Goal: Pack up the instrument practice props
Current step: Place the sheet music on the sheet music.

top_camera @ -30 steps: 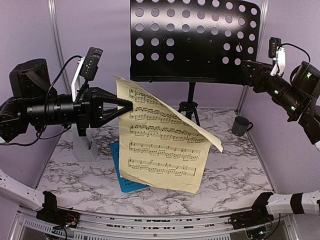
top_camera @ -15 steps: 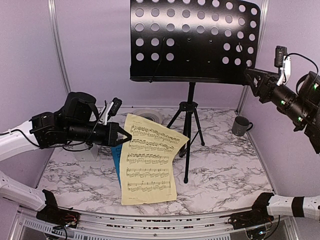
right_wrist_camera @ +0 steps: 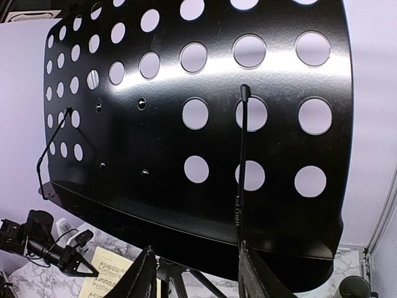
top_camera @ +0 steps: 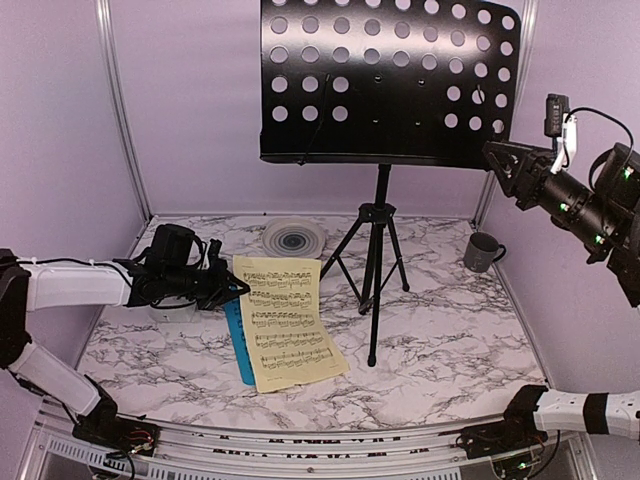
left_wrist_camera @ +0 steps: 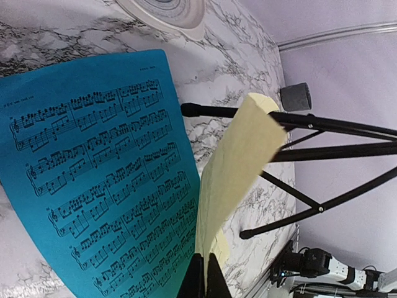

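From above: the left end effector (top_camera: 238, 290) sits low over the tabletop (top_camera: 450, 340) at nine o'clock. Its fingers are pressed together on the left edge of the yellow page (top_camera: 290, 325). That page drapes across the blue page (top_camera: 241, 350), and only a blue strip peeks out at its seven o'clock side. The music stand (top_camera: 390, 80) is upright at centre on its tripod legs (top_camera: 375, 250). There's a dark mug (top_camera: 483, 250) at three o'clock and a round disc (top_camera: 293, 238) at twelve. The right end effector (top_camera: 497, 160) hangs high at two o'clock, just beside the stand's lower corner.

Left wrist: the fingertips pinch the yellow page's edge and the sheet rises edge-on towards twelve. The blue page lies flat beneath at nine, and the tripod legs cross at three.

Right wrist: the jaws stand spread with nothing between them, and the punched desk fills the view. Whether a finger touches its lip, I cannot tell.

The step in hand looks like stacking the sheet music, yellow onto blue. Next, I'd say, the left one must lay the page flat and square, then let go. The right one seems placed to take the stand's lip, and that calls for a grip that won't tip the tripod
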Motion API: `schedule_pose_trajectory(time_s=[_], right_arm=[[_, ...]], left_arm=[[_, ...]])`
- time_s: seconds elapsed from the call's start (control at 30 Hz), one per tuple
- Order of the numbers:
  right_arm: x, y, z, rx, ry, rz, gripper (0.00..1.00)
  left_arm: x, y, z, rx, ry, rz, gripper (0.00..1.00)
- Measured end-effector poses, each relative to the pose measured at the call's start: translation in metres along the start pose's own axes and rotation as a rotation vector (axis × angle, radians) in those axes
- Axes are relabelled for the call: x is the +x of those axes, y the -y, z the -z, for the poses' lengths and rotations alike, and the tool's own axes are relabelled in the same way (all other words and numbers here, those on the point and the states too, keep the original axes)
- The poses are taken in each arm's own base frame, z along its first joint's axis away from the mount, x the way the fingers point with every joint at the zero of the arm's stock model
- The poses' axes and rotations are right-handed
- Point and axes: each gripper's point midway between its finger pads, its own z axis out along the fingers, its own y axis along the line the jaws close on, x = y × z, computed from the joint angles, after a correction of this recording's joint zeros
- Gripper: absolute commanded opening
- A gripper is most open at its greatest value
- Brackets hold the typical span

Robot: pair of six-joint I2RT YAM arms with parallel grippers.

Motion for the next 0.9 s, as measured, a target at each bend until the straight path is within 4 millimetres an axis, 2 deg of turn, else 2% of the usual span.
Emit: schedule_pose_trajectory(time_s=[0.2, 0.6, 0.9], right_arm=[[0.0, -0.001, 0.001, -0.009, -0.001, -0.003, 0.42], [0.002, -0.004, -0.001, -0.021, -0.01, -0.002, 0.43], [0.006, -0.005, -0.005, -0.026, -0.022, 0.0, 0.42]], left_arm=[[-0.015, -0.022, -0.005, -0.007, -0.034, 0.038, 0.0], [-0.037, -0.044, 0.007, -0.069, 0.011, 0.069, 0.0], [-0.036, -0.061, -0.011, -0.086, -0.005, 0.103, 0.0]])
